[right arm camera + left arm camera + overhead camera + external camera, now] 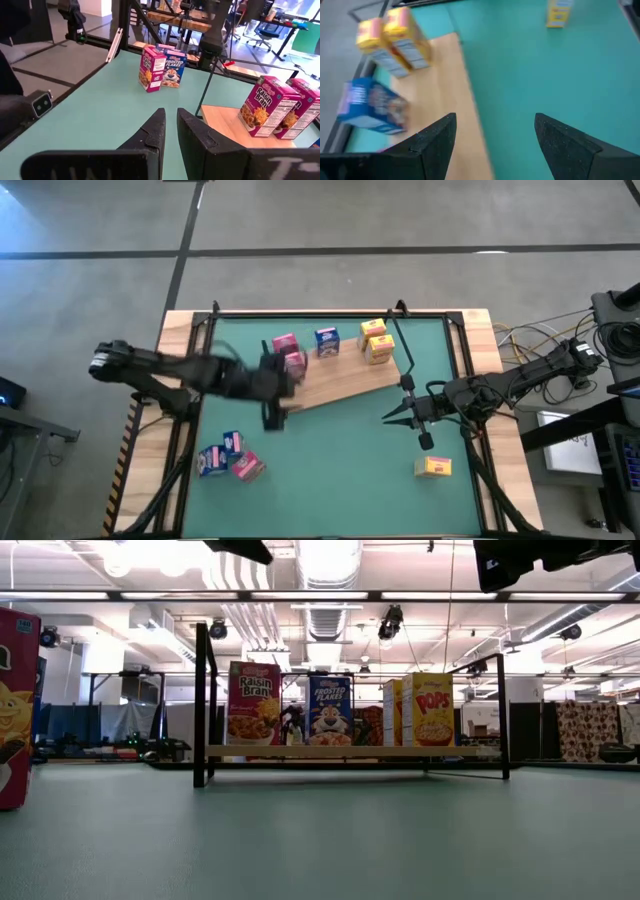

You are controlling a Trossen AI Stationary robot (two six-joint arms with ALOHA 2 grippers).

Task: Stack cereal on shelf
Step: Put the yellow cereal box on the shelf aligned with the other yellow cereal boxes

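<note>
- Using the shelf (340, 385) as the landmark: it's the wooden board lying at an angle on the green mat (330, 480), black wire frames at its ends.
- On the shelf right now: two pink boxes (289, 352), one blue box (327, 341), and two yellow boxes (376, 340). So five of nine look placed, a bit past halfway by my count.
- Still off the shelf: a small cluster (228, 457) of two blue and one pink out on the mat on the left arm's side, well apart from the board, plus a lone yellow box (432, 468) on the mat on the right arm's side.
- Left gripper (495, 142) hovers over the shelf's front edge just beside the pink boxes, fingers spread wide, nothing between them.
- Right gripper (170, 132) sits just off the shelf's end nearest the yellow pair, fingers nearly pressed together, only a thin gap, holding nothing.
- My guess: four more pick-and-place trips left.
</note>
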